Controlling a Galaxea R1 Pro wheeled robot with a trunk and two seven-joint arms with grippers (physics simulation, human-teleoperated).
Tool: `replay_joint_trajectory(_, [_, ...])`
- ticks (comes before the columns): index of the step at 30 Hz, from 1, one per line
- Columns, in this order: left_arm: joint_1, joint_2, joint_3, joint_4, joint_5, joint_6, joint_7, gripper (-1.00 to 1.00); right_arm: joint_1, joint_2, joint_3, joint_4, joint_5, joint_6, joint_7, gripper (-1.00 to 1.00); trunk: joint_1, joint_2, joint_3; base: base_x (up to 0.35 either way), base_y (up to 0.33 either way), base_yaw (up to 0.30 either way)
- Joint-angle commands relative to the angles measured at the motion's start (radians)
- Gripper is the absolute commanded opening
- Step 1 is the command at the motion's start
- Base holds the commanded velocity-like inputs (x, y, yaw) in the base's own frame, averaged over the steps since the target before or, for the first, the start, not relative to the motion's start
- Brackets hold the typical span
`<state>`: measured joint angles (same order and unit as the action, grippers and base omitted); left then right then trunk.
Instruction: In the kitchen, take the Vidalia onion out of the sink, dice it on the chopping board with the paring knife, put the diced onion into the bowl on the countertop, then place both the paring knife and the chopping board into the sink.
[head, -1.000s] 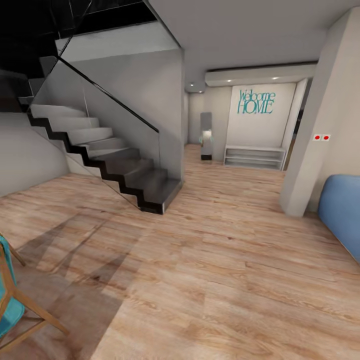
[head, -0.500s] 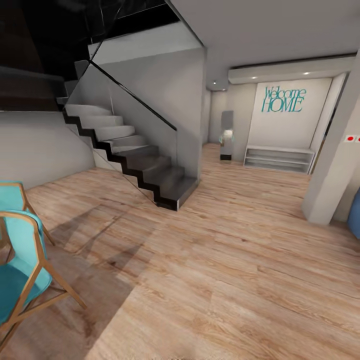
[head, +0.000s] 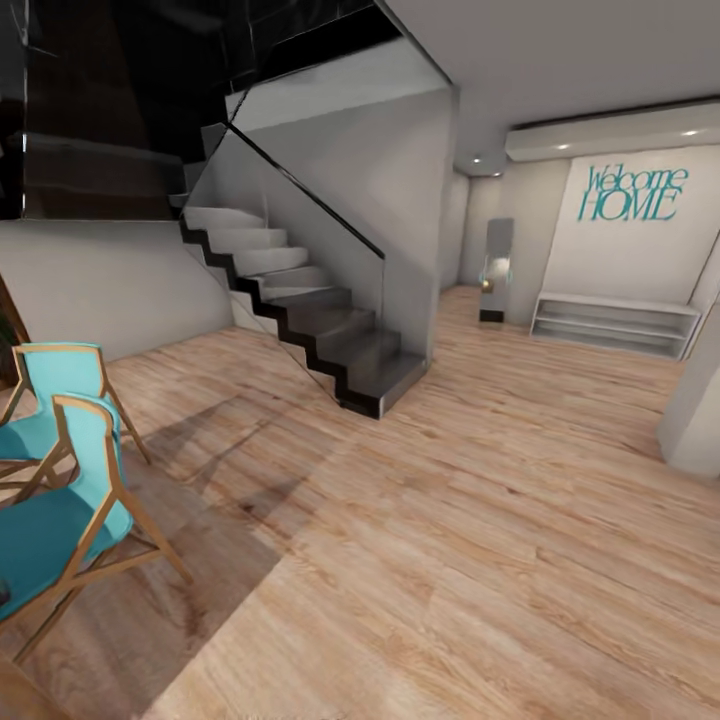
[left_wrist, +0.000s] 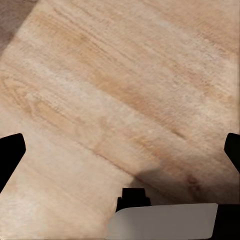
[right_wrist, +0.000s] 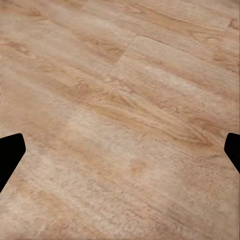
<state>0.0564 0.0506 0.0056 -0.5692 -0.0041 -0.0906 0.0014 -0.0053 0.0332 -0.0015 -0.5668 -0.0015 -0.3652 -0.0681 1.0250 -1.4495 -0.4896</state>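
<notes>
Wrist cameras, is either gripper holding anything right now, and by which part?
Nothing is held. The left gripper and right gripper are both open, with bare wood floor between their fingertips.

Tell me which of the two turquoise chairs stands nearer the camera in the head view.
The lower chair, cut off by the picture's left edge, is nearer. The other chair stands behind it, closer to the wall.

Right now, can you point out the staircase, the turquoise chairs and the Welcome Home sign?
staircase (head: 330, 325): head view, on a middle tread.
turquoise chairs (head: 45, 540): head view, on the nearer chair's seat.
Welcome Home sign (head: 632, 194): head view, on the teal lettering on the far wall.
</notes>
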Motion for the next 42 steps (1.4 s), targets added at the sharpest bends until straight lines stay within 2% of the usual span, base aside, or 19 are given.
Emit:
replay_joint_trajectory(1, [0.000, 0.001, 0.001, -0.001, 0.000, -0.001, 0.000, 1.00, -0.001, 0.000, 0.000, 0.001, 0.000, -0.003, -0.002, 1.00, 0.000, 0.000, -0.001, 0.000, -0.125, 0.275])
replay_joint_trajectory(42, [0.000, 0.000, 0.001, 0.015, 0.000, -0.001, -0.001, 1.00, -0.001, 0.001, 0.000, 0.001, 0.000, -0.003, -0.002, 1.00, 0.000, 0.000, -0.024, 0.000, -0.007, 0.275])
